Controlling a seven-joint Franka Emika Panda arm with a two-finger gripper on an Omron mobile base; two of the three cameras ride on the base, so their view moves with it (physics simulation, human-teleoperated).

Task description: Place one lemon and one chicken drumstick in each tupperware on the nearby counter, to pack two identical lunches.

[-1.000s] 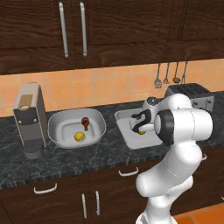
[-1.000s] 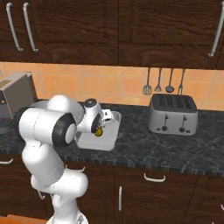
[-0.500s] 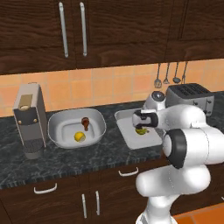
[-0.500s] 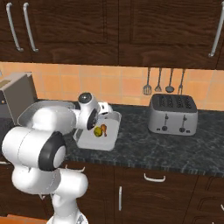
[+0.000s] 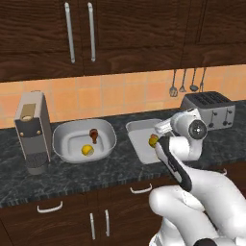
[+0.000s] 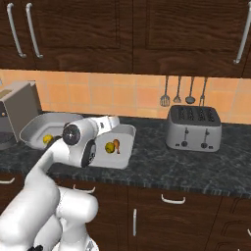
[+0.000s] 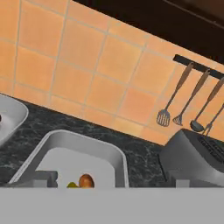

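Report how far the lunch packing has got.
Done, by the look of it: the wide tupperware holds a lemon and a drumstick, and the squarer tupperware holds a second lemon with a second drumstick. The pincer's tips are hidden and nothing shows in it. Left: probably only pulling the arm away.

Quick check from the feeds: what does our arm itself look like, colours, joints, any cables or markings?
The arm is glossy white, built of rounded, bulbous links with dark grey bands and a round dark cap at the joints. The wrist ends in a white block-shaped hand. No cables or markings are visible.
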